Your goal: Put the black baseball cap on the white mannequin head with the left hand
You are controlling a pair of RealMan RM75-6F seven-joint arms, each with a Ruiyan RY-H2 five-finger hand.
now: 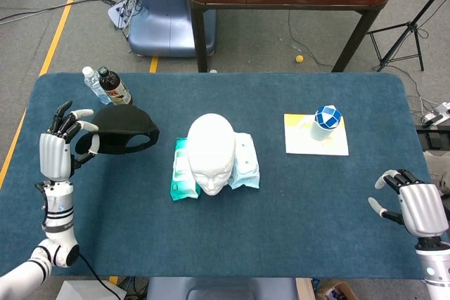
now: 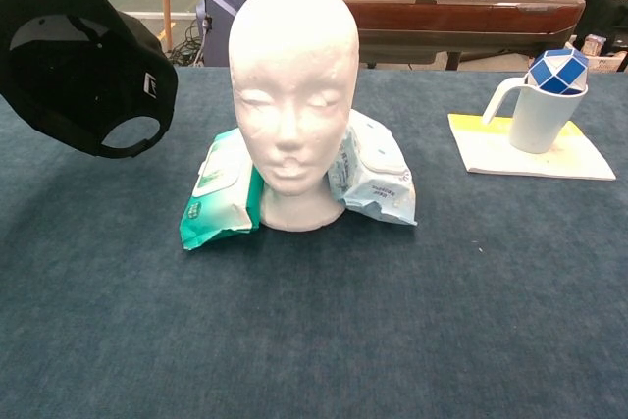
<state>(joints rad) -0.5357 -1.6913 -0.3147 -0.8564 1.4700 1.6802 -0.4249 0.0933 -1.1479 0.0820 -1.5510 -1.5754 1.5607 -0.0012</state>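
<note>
My left hand [image 1: 59, 147] holds the black baseball cap [image 1: 121, 131] by its brim at the table's left side, lifted off the cloth. In the chest view the cap [image 2: 74, 56] hangs at the upper left with its hollow side and back strap facing the camera; the left hand itself is out of that frame. The white mannequin head [image 1: 211, 152] stands upright mid-table, to the right of the cap, also seen bare as the mannequin head [image 2: 293, 85] in the chest view. My right hand [image 1: 415, 205] rests at the near right corner, fingers loosely apart, holding nothing.
Two wipe packs, a green one [image 2: 218, 189] and a pale blue one [image 2: 373, 169], flank the head's base. Two bottles [image 1: 107, 85] stand behind the cap. A mug with a blue-white puzzle ball [image 1: 325, 121] sits on a yellow-edged mat [image 1: 316, 142] at right.
</note>
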